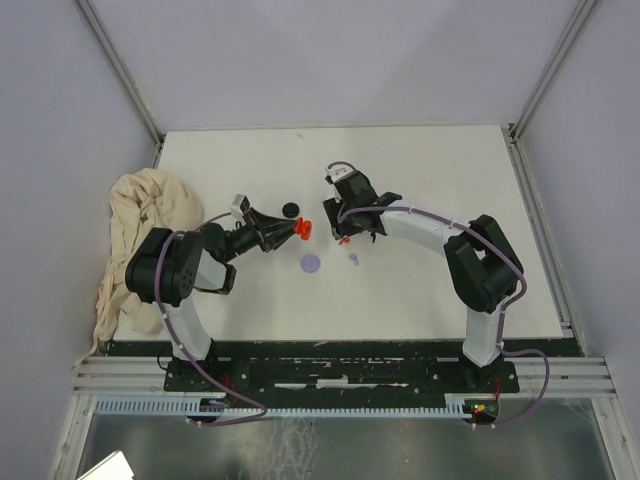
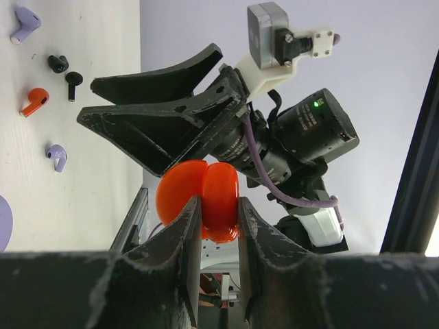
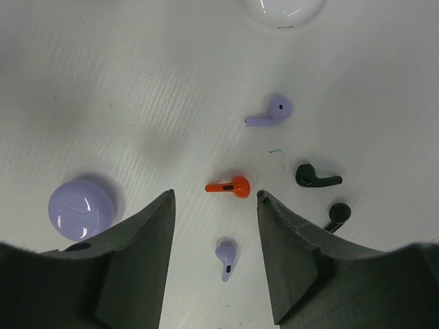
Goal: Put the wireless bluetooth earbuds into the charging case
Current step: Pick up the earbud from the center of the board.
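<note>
My left gripper is shut on the orange-red charging case, held up off the table with the case pinched between its fingers. My right gripper stands open over the earbuds, fingers pointing down at the table. A lilac earbud lies between its fingers, untouched. An orange earbud lies just beyond the tips. Another lilac earbud and two black earbuds lie nearby. From above, the right gripper hangs close to the right of the case.
A lilac disc lies left of the earbuds, and a white disc sits farther off. A black disc rests behind the left gripper. A beige cloth is heaped at the table's left edge.
</note>
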`<control>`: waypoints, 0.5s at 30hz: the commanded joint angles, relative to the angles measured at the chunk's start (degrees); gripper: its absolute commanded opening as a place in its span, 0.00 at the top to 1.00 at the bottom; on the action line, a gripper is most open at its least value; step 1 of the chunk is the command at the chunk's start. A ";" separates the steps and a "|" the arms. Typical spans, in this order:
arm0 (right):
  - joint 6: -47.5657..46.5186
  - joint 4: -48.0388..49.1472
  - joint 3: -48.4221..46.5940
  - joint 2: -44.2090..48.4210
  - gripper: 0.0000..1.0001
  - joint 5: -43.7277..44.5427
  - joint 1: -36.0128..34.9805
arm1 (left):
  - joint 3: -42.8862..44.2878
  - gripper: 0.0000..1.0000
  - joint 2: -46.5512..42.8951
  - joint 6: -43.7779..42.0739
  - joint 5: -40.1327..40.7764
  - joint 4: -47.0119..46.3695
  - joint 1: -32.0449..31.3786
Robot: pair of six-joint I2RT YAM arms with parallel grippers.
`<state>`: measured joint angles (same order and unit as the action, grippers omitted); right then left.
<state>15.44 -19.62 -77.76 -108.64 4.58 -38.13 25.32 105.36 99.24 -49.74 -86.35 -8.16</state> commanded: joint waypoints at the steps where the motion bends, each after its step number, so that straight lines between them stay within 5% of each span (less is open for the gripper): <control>1: 1.63 3.37 -1.29 -1.66 0.41 -3.86 -0.32 | -0.84 0.97 -1.12 -2.15 -1.76 -7.45 1.15; 15: 0.48 4.25 -5.43 -7.48 0.42 -6.58 -2.23 | -3.30 0.97 -2.66 -2.11 -1.40 -8.33 3.56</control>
<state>16.21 -17.32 -79.81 -114.83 -1.08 -39.92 22.59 105.06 99.24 -50.09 -87.13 -5.26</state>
